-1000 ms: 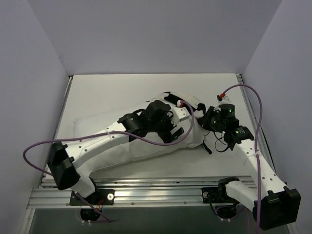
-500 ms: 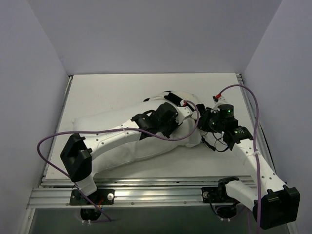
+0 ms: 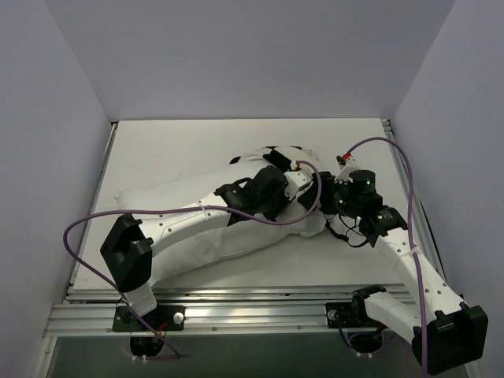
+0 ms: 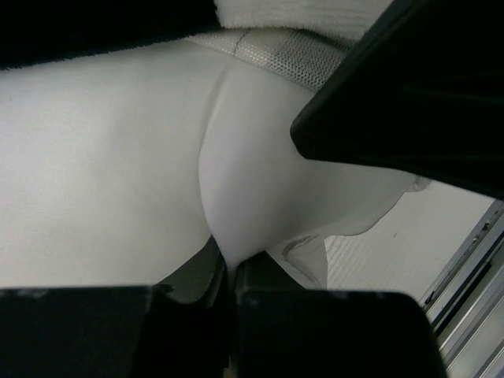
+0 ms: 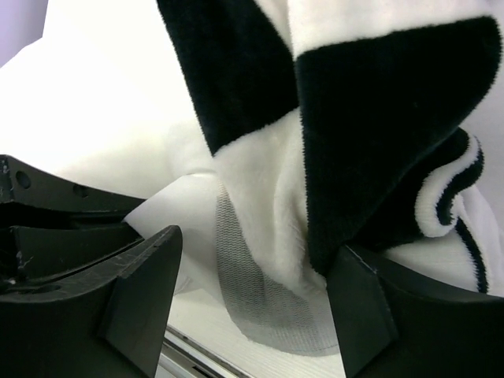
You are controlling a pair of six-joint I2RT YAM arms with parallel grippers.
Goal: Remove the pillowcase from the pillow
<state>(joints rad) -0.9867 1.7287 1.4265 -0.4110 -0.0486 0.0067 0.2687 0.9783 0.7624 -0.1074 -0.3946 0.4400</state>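
Observation:
The white pillow [image 3: 228, 246] lies slantwise across the table, and my left arm stretches along it. The checkered pillowcase [image 3: 287, 153] is bunched over the pillow's far right end. My left gripper [image 3: 280, 209] is shut on a pinch of smooth white pillow fabric [image 4: 102, 181]; in the left wrist view the jaws [image 4: 230, 272] meet on that fold. My right gripper [image 3: 331, 197] stands open just to the right. In the right wrist view its fingers are wide apart [image 5: 252, 307], and the pillowcase [image 5: 378, 118] hangs between them, its mesh lining [image 5: 260, 291] showing and its black edge resting against the right finger.
The white table [image 3: 173, 150] is walled in by lilac panels on three sides. A metal rail [image 3: 252, 311] runs along the near edge by the arm bases. Purple cables [image 3: 87, 228] loop beside each arm. Both grippers crowd close together at the pillow's right end.
My left gripper moved right and closed on the pillow's fabric. My right gripper opened and let go of the pillowcase, shifting a little to the left.

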